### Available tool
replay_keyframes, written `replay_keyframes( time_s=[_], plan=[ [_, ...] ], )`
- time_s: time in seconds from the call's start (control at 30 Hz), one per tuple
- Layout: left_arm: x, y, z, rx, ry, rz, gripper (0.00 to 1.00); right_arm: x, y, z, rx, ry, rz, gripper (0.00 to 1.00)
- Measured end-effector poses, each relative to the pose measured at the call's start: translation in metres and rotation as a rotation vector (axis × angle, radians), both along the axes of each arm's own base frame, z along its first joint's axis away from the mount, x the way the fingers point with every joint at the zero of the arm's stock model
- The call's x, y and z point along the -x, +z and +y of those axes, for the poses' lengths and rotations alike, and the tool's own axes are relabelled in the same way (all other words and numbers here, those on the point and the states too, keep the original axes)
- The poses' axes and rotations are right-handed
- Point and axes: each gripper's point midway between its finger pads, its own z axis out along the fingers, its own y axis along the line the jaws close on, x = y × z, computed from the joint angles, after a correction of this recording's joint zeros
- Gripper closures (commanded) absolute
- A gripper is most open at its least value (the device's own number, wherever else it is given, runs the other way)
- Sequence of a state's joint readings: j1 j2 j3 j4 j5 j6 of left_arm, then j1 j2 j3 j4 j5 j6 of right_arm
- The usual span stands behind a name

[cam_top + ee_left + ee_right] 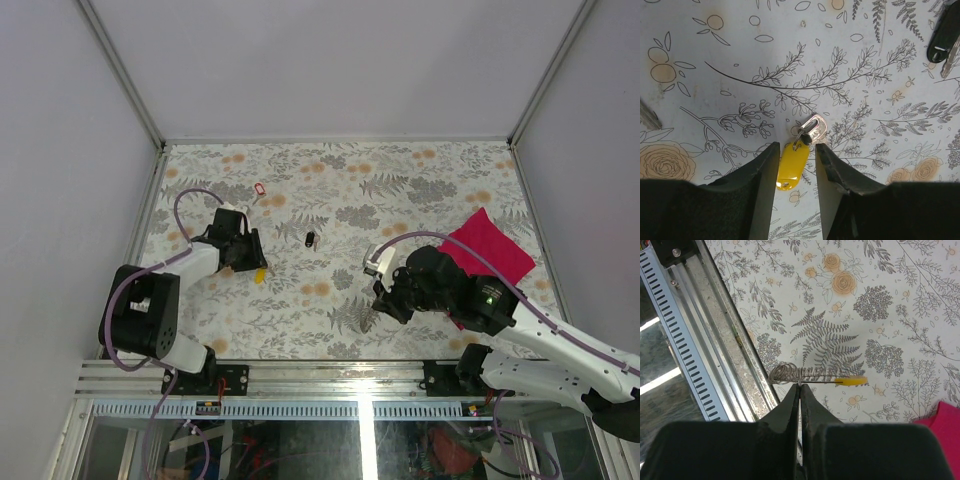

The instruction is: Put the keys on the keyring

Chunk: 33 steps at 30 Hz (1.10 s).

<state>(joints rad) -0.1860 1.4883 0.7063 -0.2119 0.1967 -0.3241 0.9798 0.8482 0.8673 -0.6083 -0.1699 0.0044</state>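
The right gripper (800, 388) is pinched tight on the keyring (784, 374), just to the left of the magenta cloth (492, 250); the thin wire loop sticks out past the fingertips, and its small yellow piece (854, 381) points toward the cloth. The left gripper (796, 150) is far to the left of the cloth; its jaws stand apart, one on each side of the yellow key (791, 162), and I cannot tell if they touch it. The black key (310, 238) lies on the table (400, 190) between that key and the cloth; the red key (260, 188) is farther left of the cloth and farther back.

The yellow key looks tiny and very light; its plastic head is wide and flat, so I think that is the best place to pinch; its shiny metal end looks thin and slippery and should be left free to go onto the ring. The key lies flat, so it may slide away when the jaws close. The keyring looks like thin, springy wire; it could twist in the grip when a key pushes on it, so it needs a firm hold close to the loop.
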Motion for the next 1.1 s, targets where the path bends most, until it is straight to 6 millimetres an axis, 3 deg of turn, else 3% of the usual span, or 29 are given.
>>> replay_keyframes(
  time_s=[1.1],
  plan=[
    [-0.0057,-0.0016,-0.0048,0.058,-0.018,0.010,0.82,0.0044,-0.0044,0.0040,0.006,0.026,0.031,1.00]
  ],
)
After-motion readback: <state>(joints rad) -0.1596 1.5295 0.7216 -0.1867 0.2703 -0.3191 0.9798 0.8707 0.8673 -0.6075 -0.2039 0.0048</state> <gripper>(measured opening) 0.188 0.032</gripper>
